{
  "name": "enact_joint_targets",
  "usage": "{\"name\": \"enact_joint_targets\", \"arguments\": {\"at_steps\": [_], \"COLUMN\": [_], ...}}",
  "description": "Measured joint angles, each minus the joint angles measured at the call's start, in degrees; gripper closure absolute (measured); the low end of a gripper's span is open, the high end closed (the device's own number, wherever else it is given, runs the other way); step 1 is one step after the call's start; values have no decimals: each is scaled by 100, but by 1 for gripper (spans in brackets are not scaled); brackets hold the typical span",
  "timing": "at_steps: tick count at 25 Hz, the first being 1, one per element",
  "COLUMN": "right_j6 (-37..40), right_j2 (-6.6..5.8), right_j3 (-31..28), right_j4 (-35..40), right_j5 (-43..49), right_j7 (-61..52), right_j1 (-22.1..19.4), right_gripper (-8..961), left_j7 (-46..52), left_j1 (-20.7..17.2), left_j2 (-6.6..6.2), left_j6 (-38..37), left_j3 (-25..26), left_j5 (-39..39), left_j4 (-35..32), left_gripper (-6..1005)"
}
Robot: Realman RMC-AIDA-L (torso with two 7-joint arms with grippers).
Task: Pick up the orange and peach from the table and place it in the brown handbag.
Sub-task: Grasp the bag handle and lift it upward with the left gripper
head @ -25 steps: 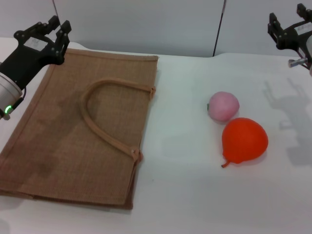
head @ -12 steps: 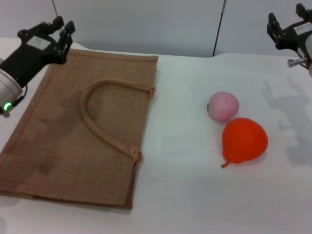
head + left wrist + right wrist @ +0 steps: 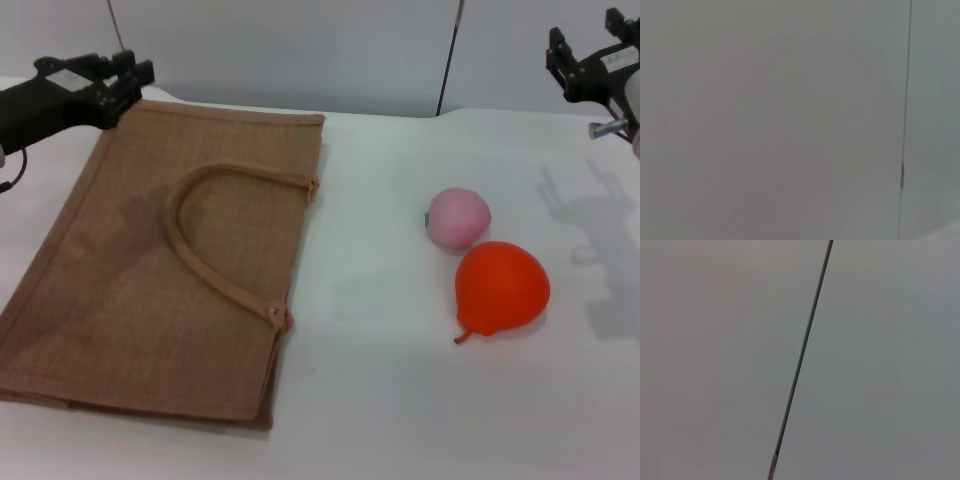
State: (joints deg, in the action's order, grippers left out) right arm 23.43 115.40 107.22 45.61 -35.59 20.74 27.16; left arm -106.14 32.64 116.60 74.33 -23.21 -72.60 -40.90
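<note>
The large tan-brown woven jute handbag (image 3: 170,270) lies flat on the left half of the plain white desk (image 3: 400,400), its one visible looped handle folded across its face; nothing is in it. Well to its right sit the two fruits, touching or all but touching; the small pale pink round peach (image 3: 458,217) is the farther one, and the larger glossy red-orange pear (image 3: 501,288), with its pointed end and small stem turned to the near left, lies just nearer and slightly right of it. The left gripper (image 3: 128,77) hangs over the far left corner of the bag, black and pointing rightward; whether its jaws are wide or narrow I cannot tell. The right gripper (image 3: 592,62) is up at the far right, well apart from both fruits; its jaws stand apart and hold nothing. Both wrist views show only a plain grey wall.
</note>
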Motion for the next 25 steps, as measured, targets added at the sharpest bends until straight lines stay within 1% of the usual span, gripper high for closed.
{"name": "enact_joint_targets", "arguments": {"at_steps": [1,2,3,6,10,11,15,18,21,25], "right_j6": [-4,-11,-21,-32,-40,-42,-42,-42,-42,-42], "right_j2": [0,0,0,0,0,0,0,0,0,3], "right_j3": [0,1,1,5,13,15,24,32,36,38], "right_j4": [0,0,-1,-3,-6,-7,-9,-9,-9,2], "right_j5": [0,0,0,0,0,0,0,0,0,0], "right_j7": [0,0,0,0,0,0,0,0,0,0], "right_j1": [0,0,0,0,0,0,4,8,9,16], "right_gripper": [308,309,309,309,309,309,309,309,309,309], "left_j7": [183,454,454,695,905,966,1583,1887,2098,2479], "left_j1": [36,114,114,265,471,496,737,863,902,952], "left_j2": [-2,-6,-6,-12,-24,-32,-133,-167,-199,-353], "left_j6": [0,2,2,1,74,93,142,194,243,378], "left_j3": [1,0,0,1,5,6,54,78,48,22], "left_j5": [229,653,653,1367,2149,2238,3027,3354,3534,3926], "left_j4": [-90,-207,-207,-324,-405,-407,-415,-421,-424,-353], "left_gripper": [712,708,704,692,677,673,657,646,642,641]}}
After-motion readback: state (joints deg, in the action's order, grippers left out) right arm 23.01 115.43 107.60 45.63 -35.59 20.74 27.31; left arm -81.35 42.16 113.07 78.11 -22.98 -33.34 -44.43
